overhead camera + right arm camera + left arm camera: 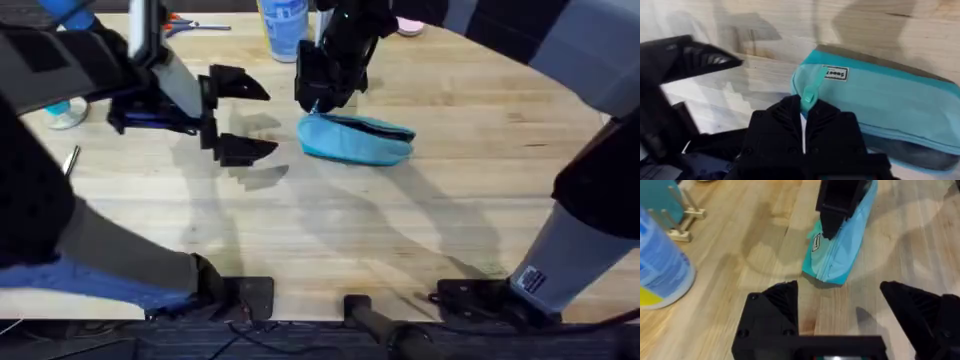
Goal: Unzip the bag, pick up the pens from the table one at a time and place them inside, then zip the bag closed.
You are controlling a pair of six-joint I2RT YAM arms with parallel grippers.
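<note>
Between our right end effector (802,117) fingers sits the turquoise fabric pouch's (890,112) pull tab (809,95), clamped; its length trails away; our left end effector (240,118) gapes nearby.

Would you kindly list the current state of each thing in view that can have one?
bag: lying on the table, zipper partly open along the top.
pull tab: pinched by the right gripper.
right gripper: shut on the pull tab.
left gripper: open, empty, beside the bag.

The bag (357,138) — turquoise, elongated — lies on the table (400,230), its pull tab (808,95) at one end.
</note>
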